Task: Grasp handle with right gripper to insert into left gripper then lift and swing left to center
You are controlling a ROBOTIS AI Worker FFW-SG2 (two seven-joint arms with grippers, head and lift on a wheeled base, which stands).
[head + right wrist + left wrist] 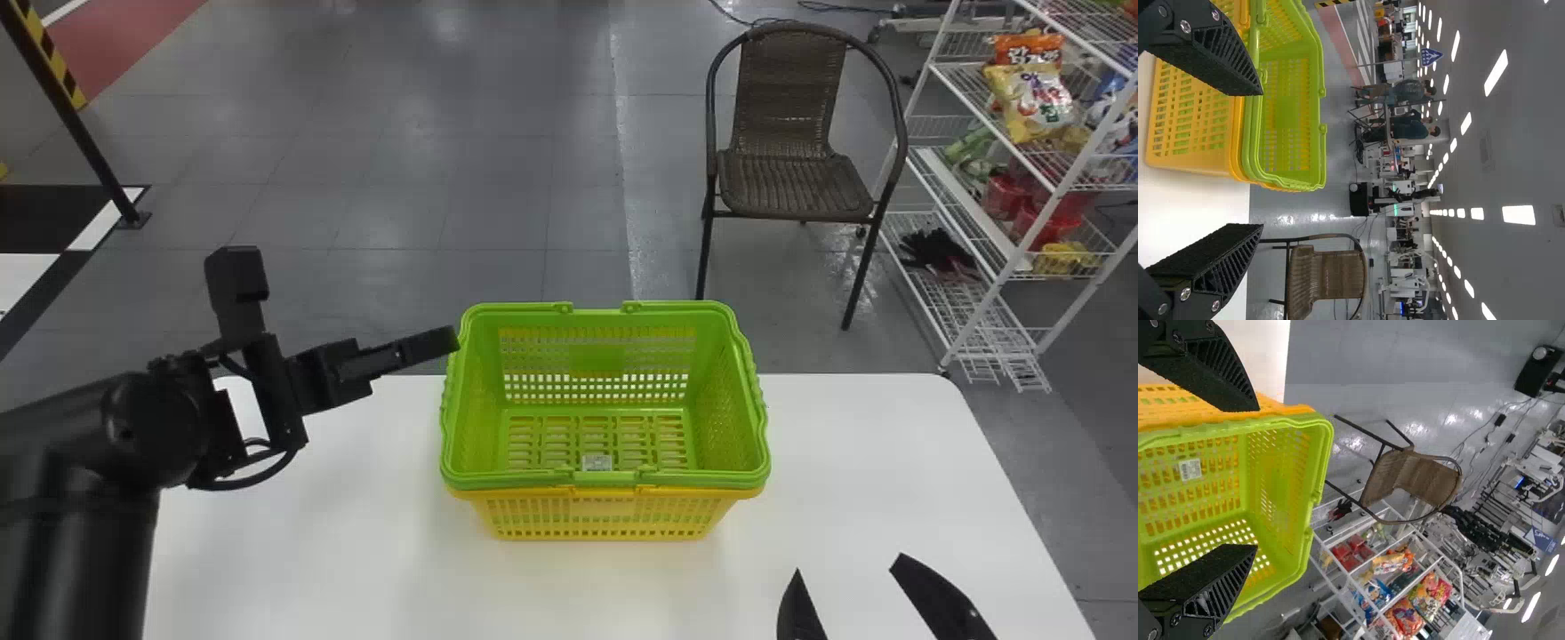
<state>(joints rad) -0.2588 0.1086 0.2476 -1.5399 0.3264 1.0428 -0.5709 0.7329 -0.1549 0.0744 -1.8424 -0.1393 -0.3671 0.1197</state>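
Observation:
My left gripper (342, 302) stands open in the head view, left of the green basket (465, 391), one finger near its left rim; whether they touch I cannot tell. The green basket sits nested in a yellow basket (600, 508). Its handle (605, 478) lies folded along the near rim. At the bottom right, in front of the baskets, my right gripper (850, 565) is open and holds nothing. In the left wrist view the left gripper (1257, 477) spreads before the green basket (1315, 453). The right wrist view has the right gripper (1262, 159) apart, with the yellow basket (1191, 123) beyond.
The baskets stand on a white table (853, 444), near its far edge. Behind it are a brown wicker chair (791, 178) and, at the right, a white wire shelf (969, 293) with snack bags. A dark post (76, 116) rises at the far left.

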